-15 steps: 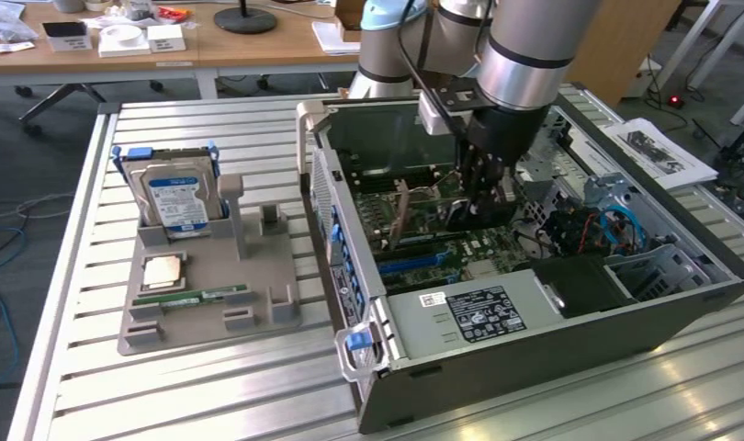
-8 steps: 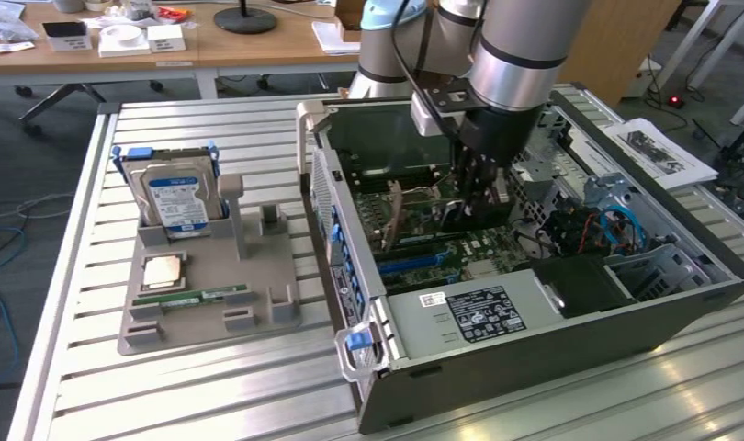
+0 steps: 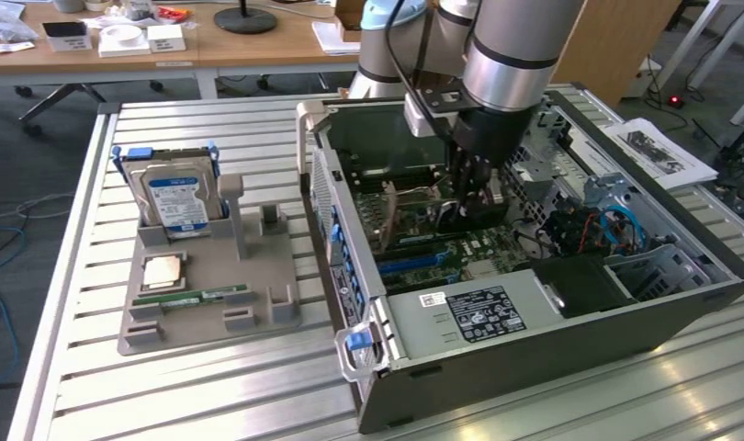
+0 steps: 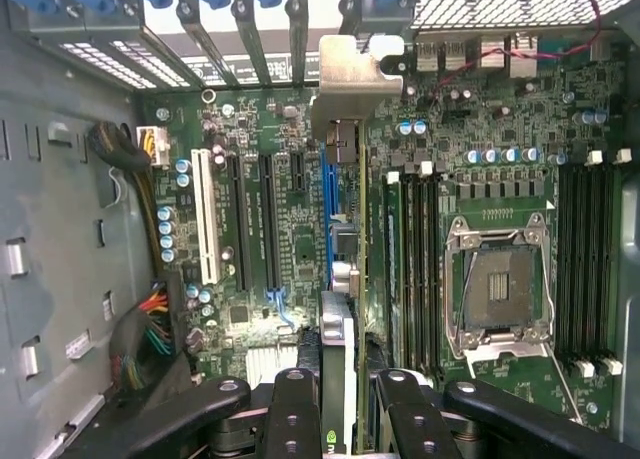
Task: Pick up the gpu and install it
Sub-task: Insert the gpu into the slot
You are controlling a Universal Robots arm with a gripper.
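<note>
The gpu [image 4: 338,351] is a thin dark card seen edge-on, with a silvery metal bracket [image 4: 350,74] at its far end. My gripper [image 4: 345,394] is shut on it, one black finger [image 4: 295,409] pressed against each face. It hangs upright inside the open computer case [image 3: 532,349], directly over the blue slot [image 4: 326,184] of the green motherboard [image 4: 250,229]. In the exterior view my gripper [image 3: 474,188] reaches down into the case and the gpu [image 3: 460,217] shows as a dark block under the fingers, close to the board.
Around the card are the white and black expansion slots [image 4: 225,219], the memory slots [image 4: 415,269], the bare processor socket [image 4: 498,289] and cable bundles [image 4: 150,329]. On the exterior view's left, a grey holder [image 3: 200,312] carries a hard drive [image 3: 176,197] and a green memory stick [image 3: 195,299].
</note>
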